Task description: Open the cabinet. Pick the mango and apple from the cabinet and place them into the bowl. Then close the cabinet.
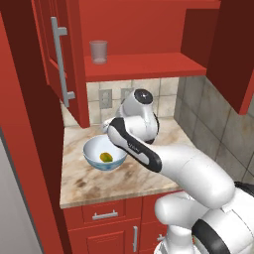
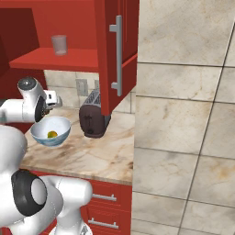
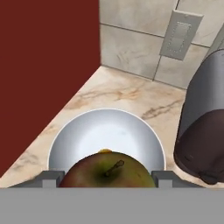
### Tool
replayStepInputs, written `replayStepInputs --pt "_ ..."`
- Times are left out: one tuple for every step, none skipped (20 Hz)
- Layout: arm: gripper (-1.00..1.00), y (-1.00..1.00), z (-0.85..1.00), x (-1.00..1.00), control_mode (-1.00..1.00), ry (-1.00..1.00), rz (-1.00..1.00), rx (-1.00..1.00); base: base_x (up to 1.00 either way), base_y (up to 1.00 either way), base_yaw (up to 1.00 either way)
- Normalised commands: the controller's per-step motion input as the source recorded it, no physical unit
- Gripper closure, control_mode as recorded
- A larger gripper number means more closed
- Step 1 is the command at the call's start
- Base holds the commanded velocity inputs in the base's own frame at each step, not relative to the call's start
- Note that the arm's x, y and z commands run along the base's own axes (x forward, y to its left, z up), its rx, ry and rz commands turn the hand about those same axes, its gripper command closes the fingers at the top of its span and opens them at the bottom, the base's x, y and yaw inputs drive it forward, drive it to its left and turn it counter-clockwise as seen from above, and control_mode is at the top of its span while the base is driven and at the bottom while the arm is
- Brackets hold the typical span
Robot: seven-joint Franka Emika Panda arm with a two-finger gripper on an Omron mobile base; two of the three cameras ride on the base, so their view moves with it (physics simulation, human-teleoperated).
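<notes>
At the bottom centre of the hand view, the two-finger gripper (image 3: 107, 177) is clasping the dark red-brown round apple (image 3: 107, 171) with its tiny stem; a grey fingertip is pressing in on each flank, so the claw is standing fairly wide around the fruit's widest part. Judging by its look, the apple is firm, smooth and a little slippery, light for this arm, and liable to roll if it were squeezed off-centre; a hold across the middle, as it is now, seems the sound one.

Directly beyond the apple, in the lower middle of that view, the wide round glossy bowl (image 3: 70, 140), pale blue outside and whitish inside, is sitting on the beige marbled counter (image 3: 122, 94). A sliver of yellow is peeking out past the apple's top. In the left base view, the small yellow-green oval mango (image 1: 105, 157) is lying inside the bowl at centre left, so that half of the picking looks done. The bowl looks rigid and possibly breakable, so a low, gentle release seems wise.

To the right of the hand view, a dark rounded toaster (image 3: 203, 127) is standing near the bowl.

Farthest, filling the top of both base views, the large red wall cabinet (image 1: 144, 66) is hanging with both panelled doors open, and a clear glass cup (image 1: 98, 51) is standing on its shelf.
</notes>
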Motion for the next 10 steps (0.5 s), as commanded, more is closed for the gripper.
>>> replayStepInputs --pt "1.00 0.08 -0.34 0.30 -1.00 0.00 0.00 -0.01 0.00 0.00 0.00" --pt "1.00 0.11 -0.36 0.29 -1.00 0.01 0.00 -0.01 0.00 0.00 0.00" --pt "1.00 0.14 -0.38 0.26 -1.00 0.01 0.00 -0.01 0.00 0.00 0.00" --pt "1.00 0.18 -0.36 0.24 -1.00 0.01 0.00 0.00 0.00 0.00 0.00" --pt "1.00 0.13 -0.31 0.24 -1.00 0.02 0.00 0.00 0.00 0.00 0.00" --pt "1.00 0.12 -0.32 0.22 -1.00 0.02 0.00 0.00 0.00 0.00 0.00" --pt "1.00 0.13 -0.32 0.22 -1.00 0.03 0.00 0.00 0.00 0.00 0.00" --pt "1.00 0.13 -0.32 0.22 -1.00 0.03 0.00 0.00 0.00 0.00 0.00" --pt "1.00 0.14 -0.34 0.21 -1.00 0.02 0.00 0.00 0.00 0.00 0.00" --pt "1.00 0.13 -0.33 0.20 -1.00 0.02 0.00 0.00 0.00 0.00 0.00"
